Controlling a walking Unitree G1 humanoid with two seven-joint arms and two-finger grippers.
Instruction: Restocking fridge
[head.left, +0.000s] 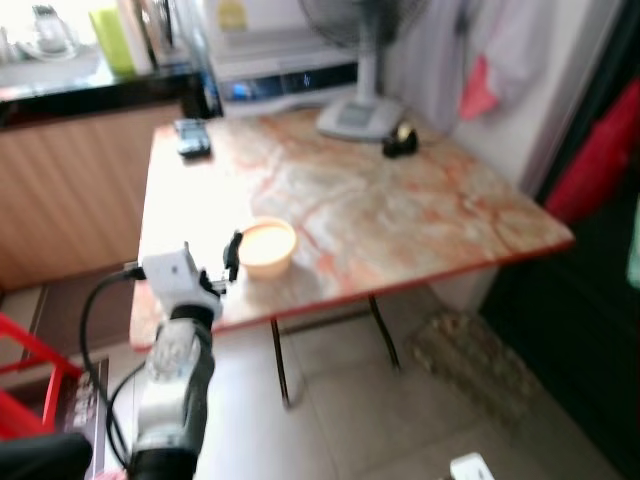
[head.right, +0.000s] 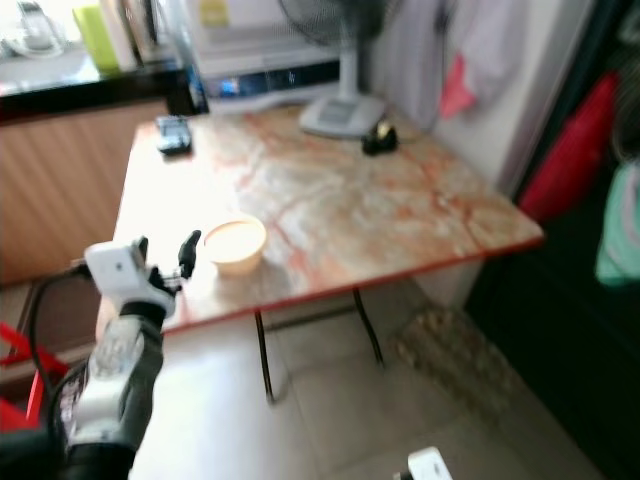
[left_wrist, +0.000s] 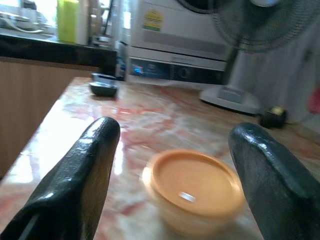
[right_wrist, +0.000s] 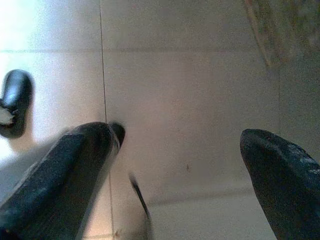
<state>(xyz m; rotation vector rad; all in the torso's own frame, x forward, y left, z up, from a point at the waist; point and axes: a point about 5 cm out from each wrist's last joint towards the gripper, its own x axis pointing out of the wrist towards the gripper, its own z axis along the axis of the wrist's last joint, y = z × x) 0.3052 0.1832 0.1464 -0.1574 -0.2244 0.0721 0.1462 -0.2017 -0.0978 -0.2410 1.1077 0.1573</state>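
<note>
left gripper (head.left: 212, 262) reaches over the near edge of the marble tabletop (head.left: 400, 215), fingers spread wide, empty. at its 1 o'clock, just beyond the fingertips, a round container with an orange lid (left_wrist: 192, 187) sits untouched. a fan base (head.left: 358, 117) stands at the tabletop's far side. right gripper (right_wrist: 177, 167) hangs over the tiled floor (right_wrist: 190, 85), fingers also wide apart.

The left arm (head.left: 172, 390) reaches forward and up, its white wrist block above the silver forearm. The left tool (head.left: 215, 262) is held level, its two black fingers (left_wrist: 80, 175) spread wide apart with nothing between them. The right tool (right_wrist: 180, 175) points down at the floor, fingers likewise spread wide.
</note>
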